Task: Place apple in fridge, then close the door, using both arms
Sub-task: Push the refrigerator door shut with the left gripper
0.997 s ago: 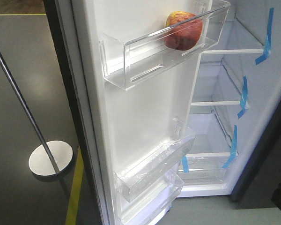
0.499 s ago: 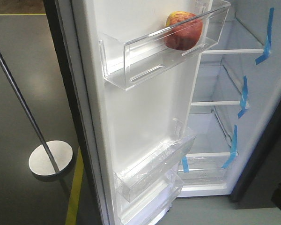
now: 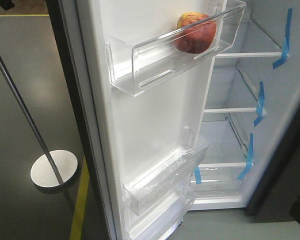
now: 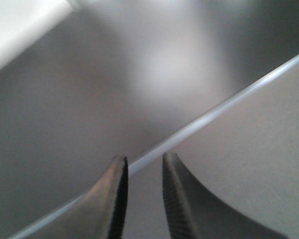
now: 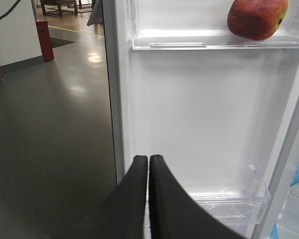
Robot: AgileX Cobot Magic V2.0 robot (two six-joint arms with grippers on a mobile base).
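The apple sits in the top bin of the open door, upper centre of the front view; closing looks like the step left. The right pincer, fingers pressed together and holding nothing, points at the door's white inner face, with the apple up and to its right. That is probably the wrong side for a push shut. The left pincer, narrowly parted and empty, faces a blurred grey surface; I cannot tell whether that is the door's outside.
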